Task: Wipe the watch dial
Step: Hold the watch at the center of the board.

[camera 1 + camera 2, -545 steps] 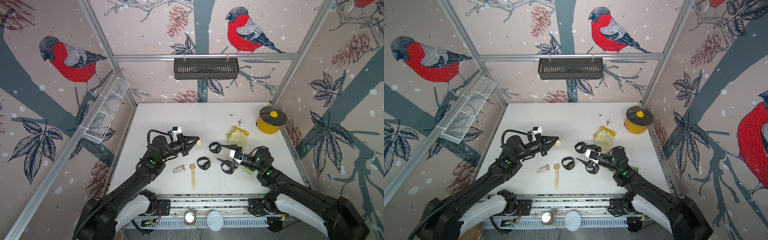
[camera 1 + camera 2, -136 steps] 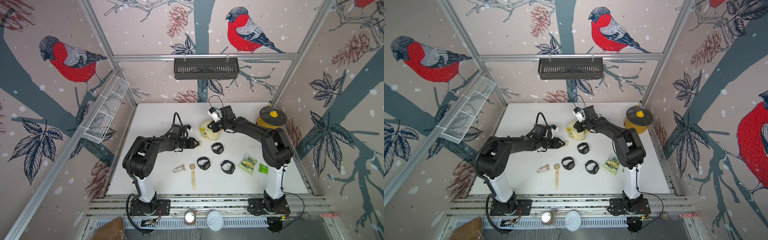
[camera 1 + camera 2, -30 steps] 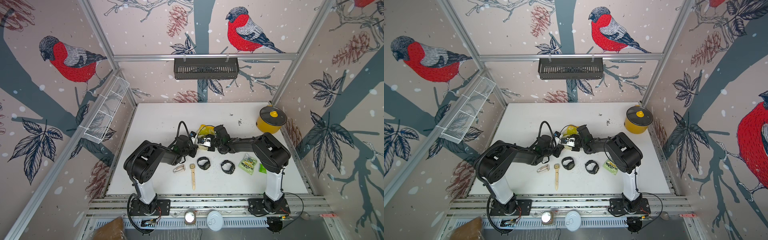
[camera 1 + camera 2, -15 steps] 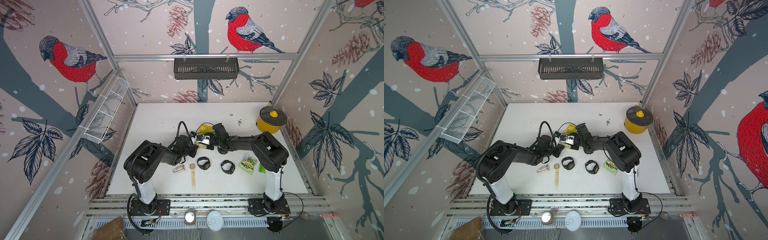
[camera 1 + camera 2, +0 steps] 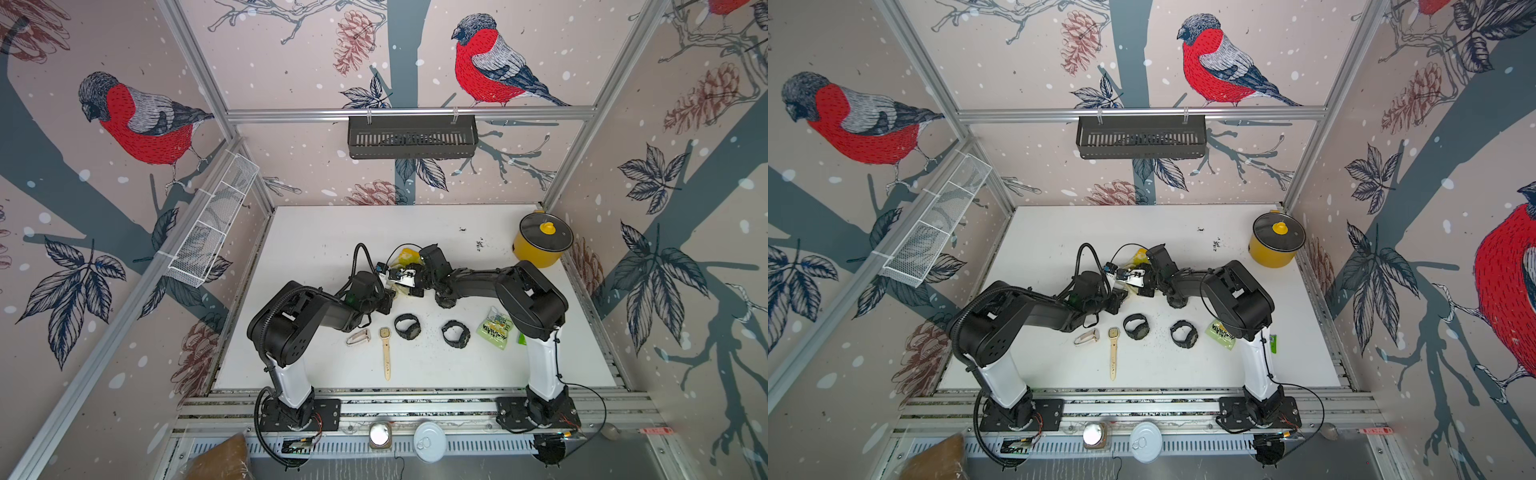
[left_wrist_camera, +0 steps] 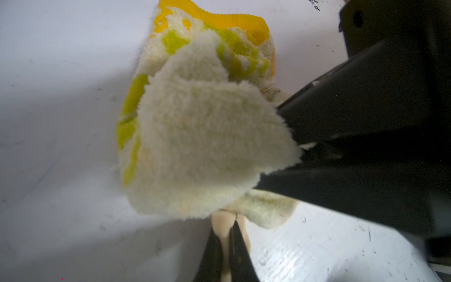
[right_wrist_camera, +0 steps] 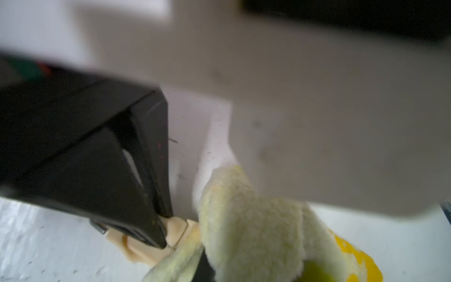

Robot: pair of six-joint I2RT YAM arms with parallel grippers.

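Bullfinch wallpaper wrapped the booth on every side, and the white counter [image 5: 332,249] beneath it was speckled with crumbs. Near its centre the two arms met nose to nose. The left pincer [image 6: 227,241] was pinched narrow on the cream watch [image 7: 175,232], gripping it by the strap end. The right pincer [image 6: 296,150] was clamped on a fluffy yellow-and-cream cloth [image 6: 205,136]. The cloth lay draped over the watch, so I couldn't see the dial — I could only judge that it sat under the pile.

To wipe well, I'd say the left arm should hold rigid while the right draws the cloth in short, flat strokes across the face. It should press lightly so the strap doesn't slip free, with a thick fold of cloth, not a bare finger, against the glass.

Counting from the meeting point, with the back wall at 12: one cloth and one held watch. Two black watches [image 5: 407,326] [image 5: 456,333] lay at 5 and 6 o'clock. One tan watch [image 5: 386,345] lay straight near 6, with one pale loop [image 5: 358,336] at 7. One green packet [image 5: 494,328] sat at 4 — and one lidded yellow pot [image 5: 542,241] at 2.
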